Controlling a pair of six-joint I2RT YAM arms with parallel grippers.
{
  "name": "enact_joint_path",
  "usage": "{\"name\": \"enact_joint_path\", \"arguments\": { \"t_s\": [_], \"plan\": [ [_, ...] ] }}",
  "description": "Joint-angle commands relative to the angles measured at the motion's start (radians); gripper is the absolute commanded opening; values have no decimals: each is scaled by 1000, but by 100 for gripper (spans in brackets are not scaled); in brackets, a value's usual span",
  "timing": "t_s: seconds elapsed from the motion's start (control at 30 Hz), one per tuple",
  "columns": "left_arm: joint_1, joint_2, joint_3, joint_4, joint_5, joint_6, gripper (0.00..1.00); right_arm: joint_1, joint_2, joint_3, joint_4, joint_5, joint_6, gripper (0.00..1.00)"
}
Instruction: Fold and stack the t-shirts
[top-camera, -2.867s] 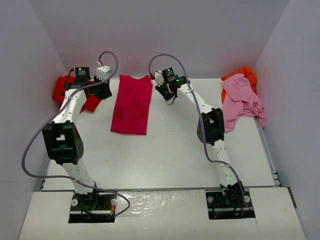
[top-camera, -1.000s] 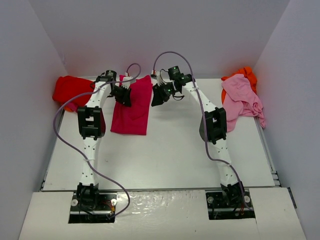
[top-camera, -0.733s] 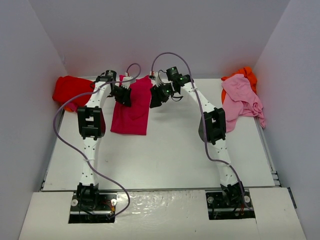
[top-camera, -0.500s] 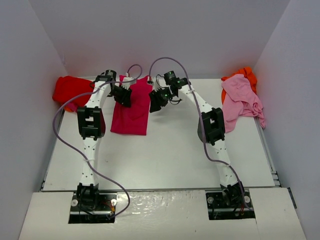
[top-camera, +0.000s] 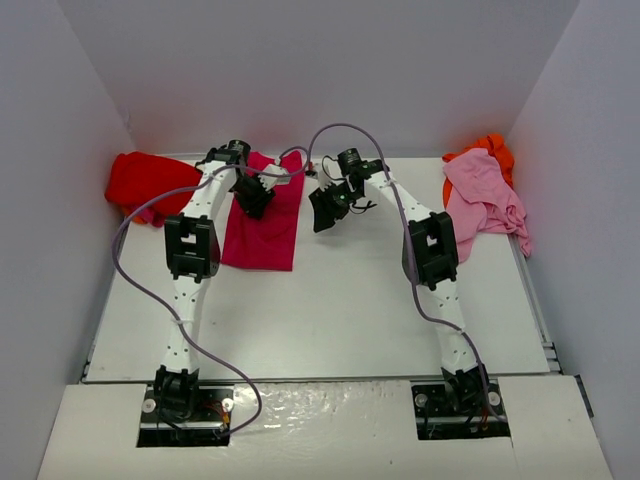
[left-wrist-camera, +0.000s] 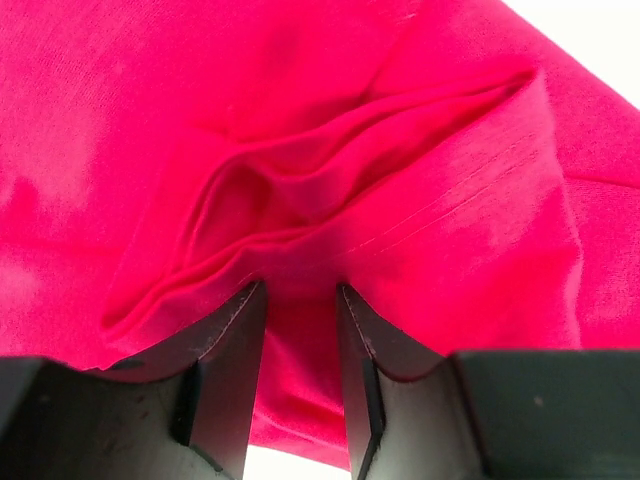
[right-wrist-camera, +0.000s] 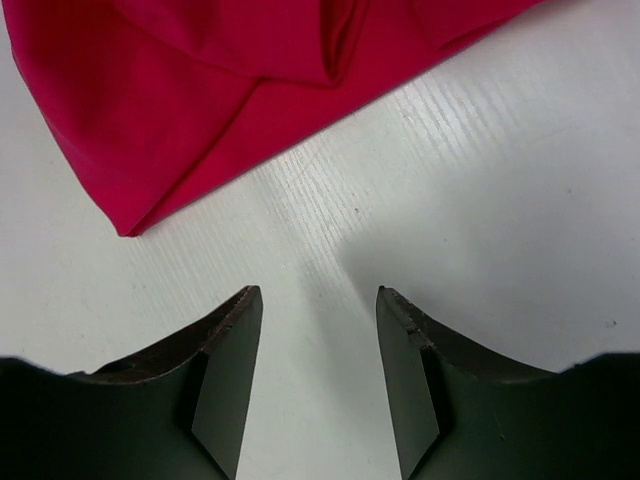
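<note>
Starting at the left gripper (left-wrist-camera: 300, 292): its jaws are found parted, with nothing clamped between them (a raised crease of cloth lies just ahead of the fingertips). It is held low over the crimson shirt (top-camera: 262, 228); whether it touches the cloth cannot be told. The right gripper (right-wrist-camera: 318, 295) is likewise found released and empty. It is held over the bare table (top-camera: 330, 310), with a corner of the same shirt just ahead of its fingertips and to their left.

The crimson shirt is laid flat as a narrow strip at the far left-centre of the table, its long axis running from the far edge toward the arm bases. The left gripper is placed over the far half of the strip, and the right gripper just beside the strip's right edge. The left arm is therefore judged the nearer. A fold across the long axis is judged to be the step in hand.

A red shirt (top-camera: 140, 180) is seen heaped at the far left corner. A pink shirt (top-camera: 480, 205) and an orange shirt (top-camera: 492, 147) are heaped together at the far right, well apart from both grippers.
</note>
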Motion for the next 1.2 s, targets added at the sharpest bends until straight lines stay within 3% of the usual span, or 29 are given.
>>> {"name": "enact_joint_path", "arguments": {
  "t_s": [0.0, 0.3, 0.4, 0.5, 0.6, 0.73, 0.83, 0.93, 1.13, 1.17],
  "plan": [
    [-7, -84, 113, -60, -33, 106, 31, -5, -107, 2, 0, 6, -26, 46],
    [-3, -119, 103, 5, -63, 149, 32, -9, -91, -9, -4, 6, -36, 46],
    [-3, -109, 118, 1, -92, 179, 44, -11, -85, -7, -6, 5, -36, 46],
    [-2, -66, 158, -6, -115, 176, 67, -11, -76, -9, -11, 5, -39, 46],
    [1, -24, 205, -34, -114, 173, 73, -11, -70, -11, -12, 11, -43, 46],
    [4, 15, 219, -51, -113, 200, 71, -11, -59, -5, -14, 15, -44, 46],
    [5, 36, 225, -64, -107, 224, 58, -11, -47, 4, -17, 17, -43, 46],
    [4, 58, 238, -82, -103, 236, 53, -11, -36, 13, -18, 18, -41, 46],
    [4, 92, 245, -93, -100, 250, 55, -11, -18, 23, -22, 20, -41, 46],
    [5, 99, 248, -97, -96, 253, 47, -11, -16, 25, -24, 21, -42, 46]
  ]
}}
